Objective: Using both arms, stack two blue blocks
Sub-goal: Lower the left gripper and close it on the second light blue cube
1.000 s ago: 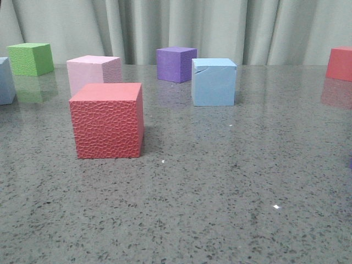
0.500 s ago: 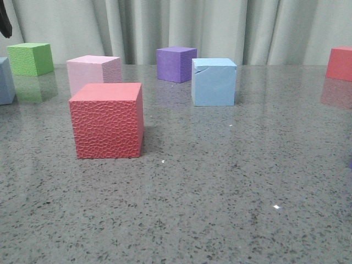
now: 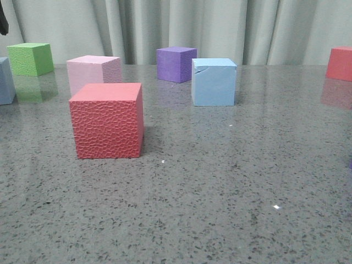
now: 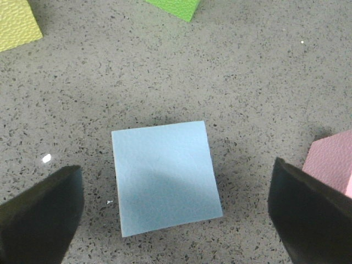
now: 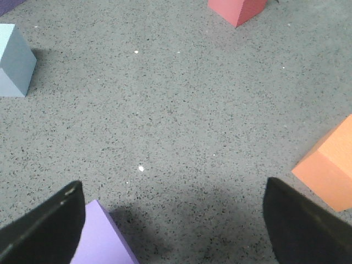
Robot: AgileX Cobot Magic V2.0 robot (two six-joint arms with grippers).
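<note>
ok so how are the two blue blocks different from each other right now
The cracked blue block stands mid-table beside the purple cube; the other blue block sits at the far left edge, cut off in the front view.
The cracked one shows a split near its upper edge; the other's top looks unbroken in the left wrist view.
The left gripper hangs open above the left one; no gripper is over the cracked one.
Both are pale blue cubes resting on the table.
</note>
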